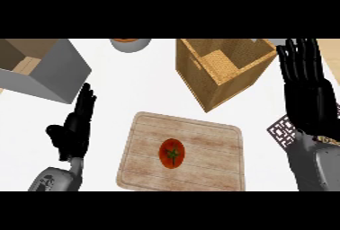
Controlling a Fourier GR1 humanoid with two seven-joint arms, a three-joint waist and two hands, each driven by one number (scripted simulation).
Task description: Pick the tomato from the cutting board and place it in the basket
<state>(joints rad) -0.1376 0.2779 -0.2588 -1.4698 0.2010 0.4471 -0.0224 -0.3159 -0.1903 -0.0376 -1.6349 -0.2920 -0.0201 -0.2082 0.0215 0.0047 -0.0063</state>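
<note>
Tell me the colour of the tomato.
The tomato is red, green at its middle; the head view shows it best.

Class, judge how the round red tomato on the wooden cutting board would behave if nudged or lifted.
Being round, the red tomato would probably roll if nudged on the flat wooden cutting board. Its smooth-looking skin may slip in a grasp.

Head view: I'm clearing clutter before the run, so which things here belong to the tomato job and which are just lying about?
For the job: tomato, cutting board under it, basket, left hand and right hand, both open.

Lying about: grey box, bowl at the far edge, lattice mat by the right forearm.
</note>
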